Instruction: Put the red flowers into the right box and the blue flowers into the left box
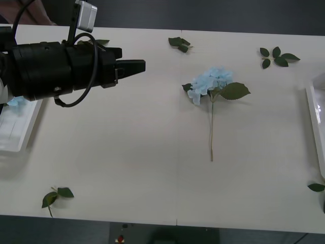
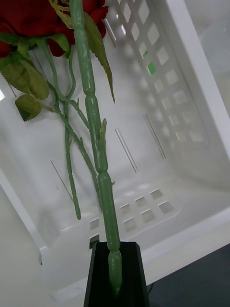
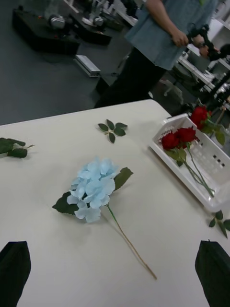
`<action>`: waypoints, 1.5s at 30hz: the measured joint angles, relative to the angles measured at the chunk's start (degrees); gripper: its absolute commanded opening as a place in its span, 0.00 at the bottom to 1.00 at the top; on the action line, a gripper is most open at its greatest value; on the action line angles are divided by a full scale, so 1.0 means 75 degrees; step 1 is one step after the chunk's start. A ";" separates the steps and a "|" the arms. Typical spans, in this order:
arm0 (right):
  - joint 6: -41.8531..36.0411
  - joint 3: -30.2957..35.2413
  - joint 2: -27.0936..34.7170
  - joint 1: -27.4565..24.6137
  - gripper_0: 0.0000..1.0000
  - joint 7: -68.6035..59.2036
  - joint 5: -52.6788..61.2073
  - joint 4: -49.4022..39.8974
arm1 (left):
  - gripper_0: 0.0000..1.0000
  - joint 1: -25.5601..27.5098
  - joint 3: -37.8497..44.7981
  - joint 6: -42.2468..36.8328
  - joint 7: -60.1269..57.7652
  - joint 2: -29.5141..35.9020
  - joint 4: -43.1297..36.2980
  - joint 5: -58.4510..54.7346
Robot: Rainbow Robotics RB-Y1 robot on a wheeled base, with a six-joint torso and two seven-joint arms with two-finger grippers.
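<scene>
The right gripper [image 2: 115, 283], nearest the lens in its wrist view, has its black fingers clamped on the green stem of one red rose [image 2: 98, 144], held above the right box [image 2: 201, 96]; two more stems lie below it on the perforated floor. From the left wrist view, the red flowers [image 3: 184, 139] at the right box [image 3: 165, 151] number three blooms: two lying inside and one raised above them. The left gripper [image 1: 133, 67] hangs over the left half of the table [image 1: 127, 168] with its fingers spread apart, holding nothing. One of the blue flowers [image 1: 212, 84] lies flat at table centre, stem toward the robot. A second pale blue cluster [image 1: 15, 101] sits in the left box [image 1: 23, 133]. Five leaf-only sprigs [image 1: 278, 56] are scattered around the table edges.
</scene>
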State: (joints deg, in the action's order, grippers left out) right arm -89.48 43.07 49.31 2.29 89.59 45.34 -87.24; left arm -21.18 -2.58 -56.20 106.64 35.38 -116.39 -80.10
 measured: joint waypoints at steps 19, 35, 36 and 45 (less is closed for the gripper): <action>0.0237 -0.0573 0.0000 0.0241 1.00 0.0000 0.0361 -0.0017 | 1.00 0.1240 -0.0002 0.0442 0.1939 0.0482 -0.0286 -0.2228; -0.0145 -0.2681 -0.0011 0.1677 1.00 0.0000 0.1215 -0.0931 | 1.00 0.1240 -0.0103 0.0272 0.1939 0.0014 -0.0285 -0.2387; -0.0197 -0.2776 -0.0030 0.1796 1.00 0.0000 0.1215 -0.0931 | 1.00 0.1240 -0.0103 0.0272 0.1939 0.0014 -0.0285 -0.2387; -0.0210 -0.3868 -0.0519 0.2916 1.00 -0.0080 0.1093 -0.0931 | 1.00 0.1240 -0.0114 0.0272 0.1939 0.0014 -0.0285 -0.2483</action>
State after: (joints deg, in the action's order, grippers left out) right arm -91.06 14.06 45.42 24.16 88.98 53.54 -94.22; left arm -11.88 -3.43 -54.16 121.19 35.48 -118.52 -98.72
